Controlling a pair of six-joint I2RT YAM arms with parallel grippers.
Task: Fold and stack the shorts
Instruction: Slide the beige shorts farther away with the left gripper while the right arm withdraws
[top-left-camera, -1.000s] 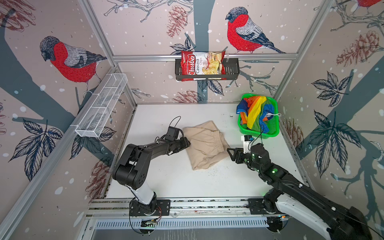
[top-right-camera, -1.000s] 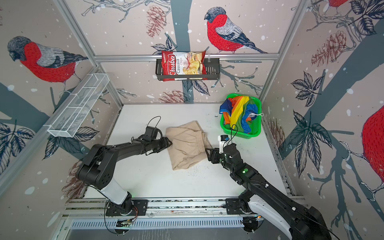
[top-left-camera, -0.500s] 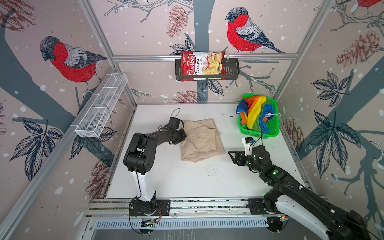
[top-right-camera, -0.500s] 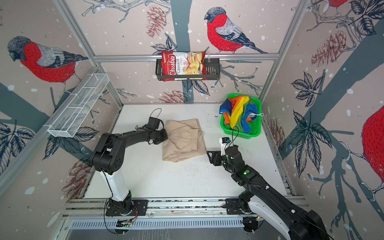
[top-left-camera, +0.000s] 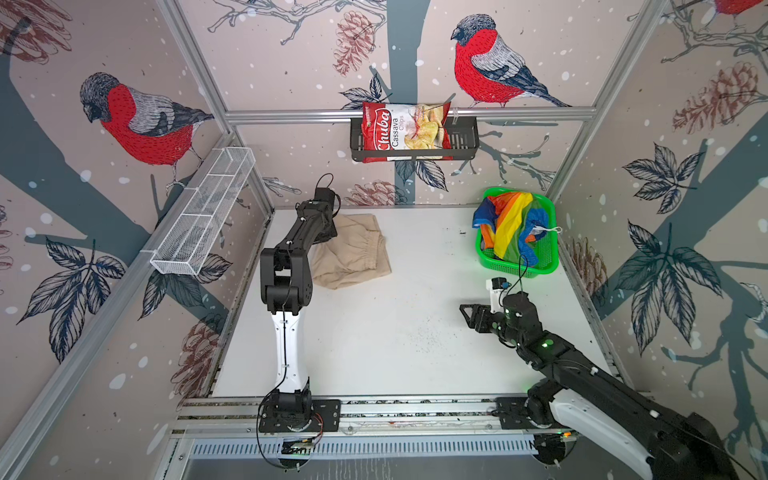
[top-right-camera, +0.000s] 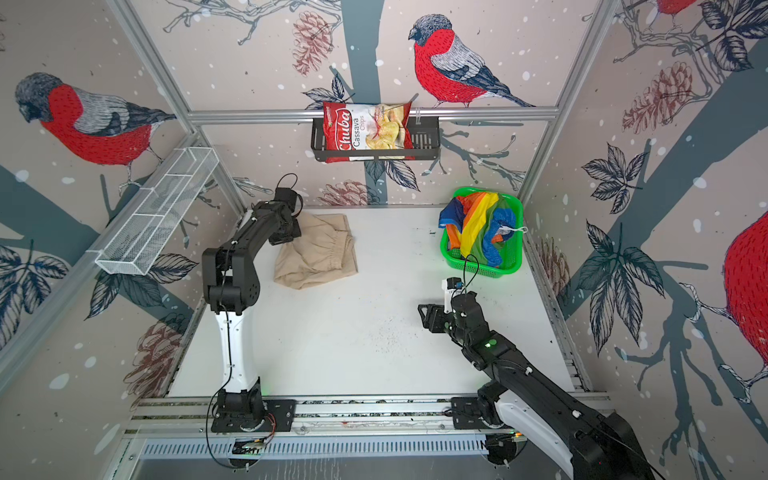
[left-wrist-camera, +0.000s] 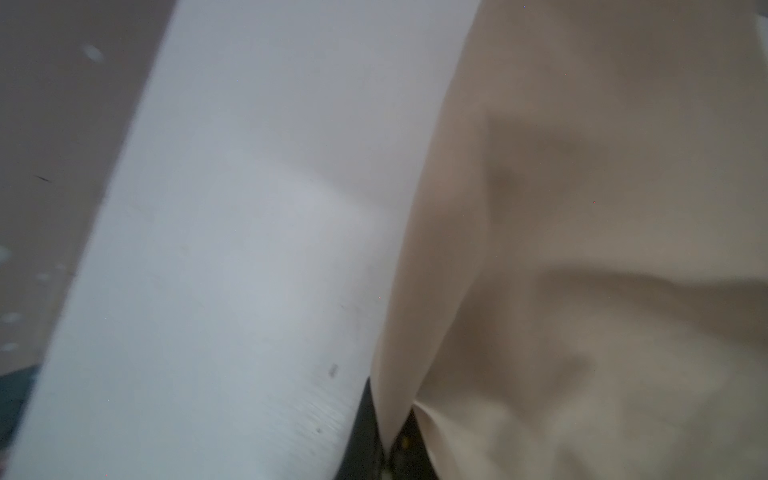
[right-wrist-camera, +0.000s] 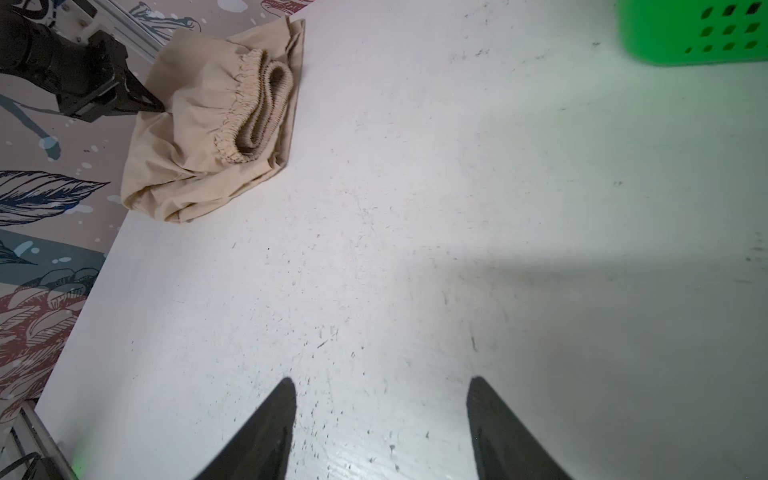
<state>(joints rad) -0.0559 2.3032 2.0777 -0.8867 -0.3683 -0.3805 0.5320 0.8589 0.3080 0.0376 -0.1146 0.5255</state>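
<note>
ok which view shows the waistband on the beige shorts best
The right wrist view: the waistband lies unobstructed and sharp, its ribbed elastic and gathers plain. In both top views it is only a small puckered strip. The left wrist view shows just blurred cloth of the beige shorts, no waistband.

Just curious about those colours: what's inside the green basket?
Crumpled rainbow shorts with a white drawstring fill the green basket; anything beneath them is hidden.

The beige shorts (top-left-camera: 353, 253) are matt cloth, the rainbow shorts (top-left-camera: 509, 226) shiny, the basket (top-left-camera: 540, 268) glossy plastic.
</note>
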